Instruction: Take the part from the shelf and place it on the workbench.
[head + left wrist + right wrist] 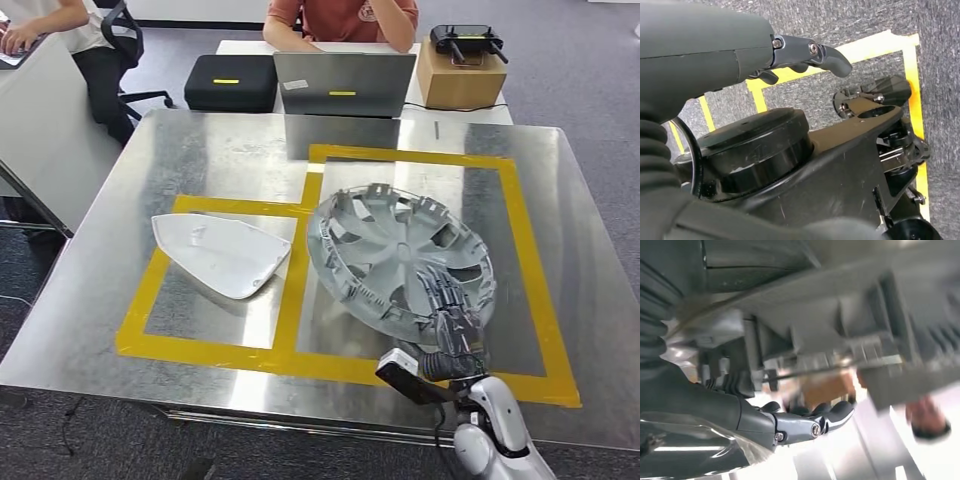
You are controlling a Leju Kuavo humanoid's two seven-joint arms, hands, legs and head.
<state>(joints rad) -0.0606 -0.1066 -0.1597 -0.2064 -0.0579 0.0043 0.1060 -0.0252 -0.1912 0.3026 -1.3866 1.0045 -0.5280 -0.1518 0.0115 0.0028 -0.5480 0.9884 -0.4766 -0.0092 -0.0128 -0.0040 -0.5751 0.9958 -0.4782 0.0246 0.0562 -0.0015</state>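
Note:
A grey wheel cover [385,250] lies tilted inside the right yellow-taped box on the steel workbench [151,170]. My right hand [451,315] grips its near rim, fingers over the top. In the right wrist view the cover's ribbed underside [866,315] is close and blurred, with the fingers below it in the picture. A white curved shell part [219,255] rests flat in the left taped box. My left hand [806,55] hangs over the carpet, fingers loose, holding nothing.
Behind the bench stand a grey laptop [343,85], a black case [230,82] and a cardboard box [459,75] with a controller on it. One person sits behind the laptop, another at the far left. Yellow tape marks the carpet [866,47].

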